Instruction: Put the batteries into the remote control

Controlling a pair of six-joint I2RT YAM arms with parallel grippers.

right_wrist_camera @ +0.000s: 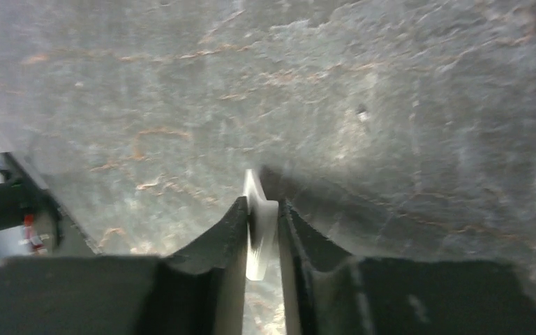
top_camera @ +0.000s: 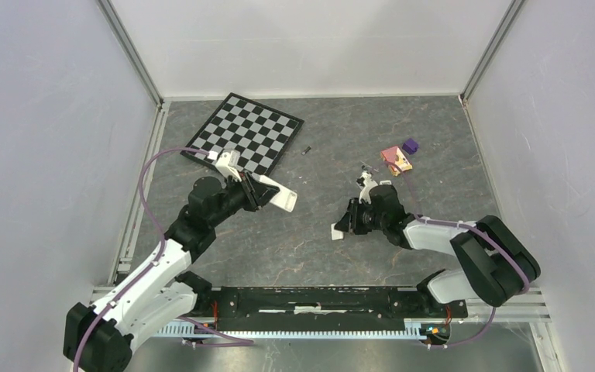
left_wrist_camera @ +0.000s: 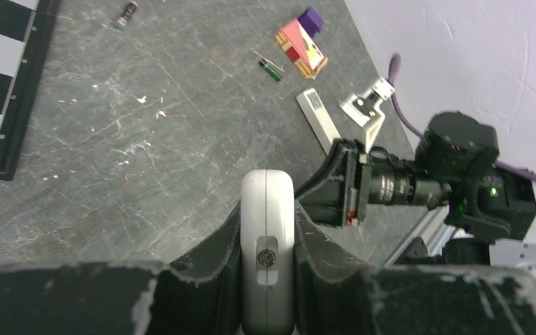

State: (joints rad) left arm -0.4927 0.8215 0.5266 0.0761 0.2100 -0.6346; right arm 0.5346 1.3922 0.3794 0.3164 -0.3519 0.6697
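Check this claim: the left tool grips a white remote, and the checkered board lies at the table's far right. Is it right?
No. The left tool does grip the white remote, but the checkered board lies at the far left, as the top external view shows.

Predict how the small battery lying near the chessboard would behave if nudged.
The battery is a slim cylinder lying on its side, so it would probably roll. Being tiny, it is likely light and easily knocked away.
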